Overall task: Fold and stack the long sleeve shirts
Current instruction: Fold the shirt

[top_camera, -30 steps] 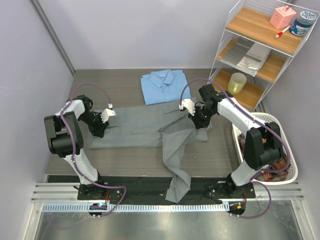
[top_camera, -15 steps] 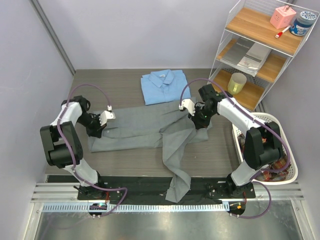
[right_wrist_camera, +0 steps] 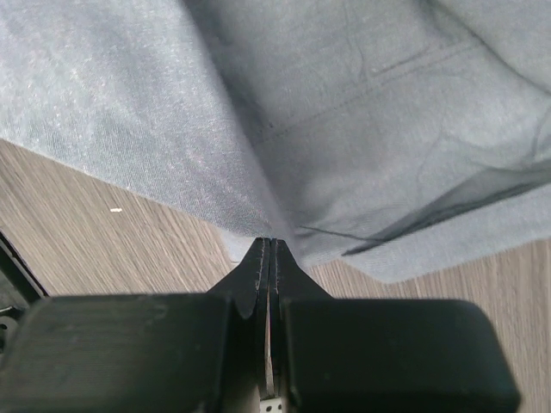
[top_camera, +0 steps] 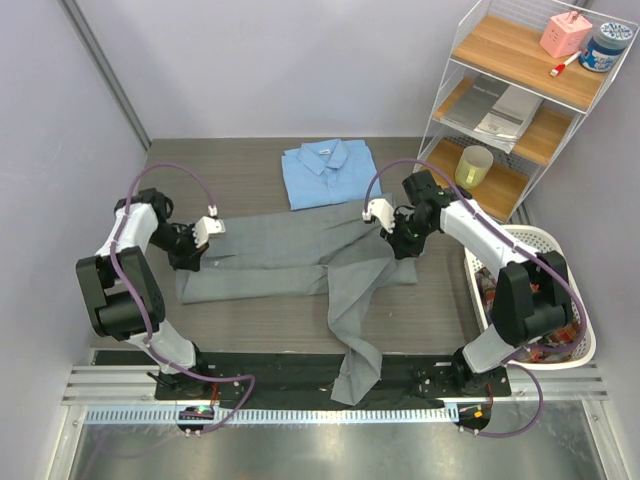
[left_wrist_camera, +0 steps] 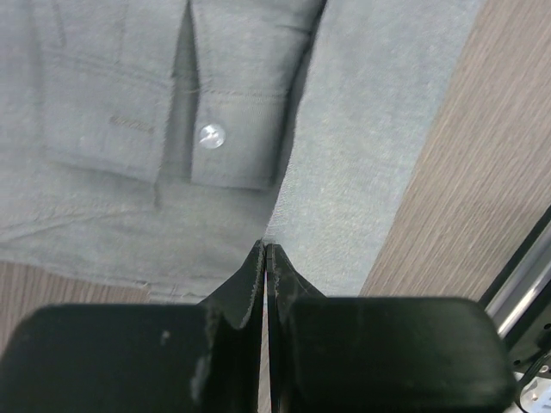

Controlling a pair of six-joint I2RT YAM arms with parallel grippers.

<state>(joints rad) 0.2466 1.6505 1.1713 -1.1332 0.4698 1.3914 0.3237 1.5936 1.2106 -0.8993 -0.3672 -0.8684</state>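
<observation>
— Since a second ago the left gripper (left_wrist_camera: pixel 265 253) has been swinging outward and closing; now it is pinching the grey shirt (top_camera: pixel 285 258) at its left edge, mid-worktop (top_camera: pixel 250 322).

— And the right gripper (right_wrist_camera: pixel 269 248) is clamping that shirt's right edge. Both are holding thin pinches, so the cloth could be slipping free under a pull, with the sleeve (top_camera: pixel 356 362) hanging off the near edge and dragging.

— Overhead is showing that sleeve and the folded blue shirt (top_camera: pixel 328 172), upper centre. Only the left wrist view is showing a button (left_wrist_camera: pixel 210 134).
</observation>
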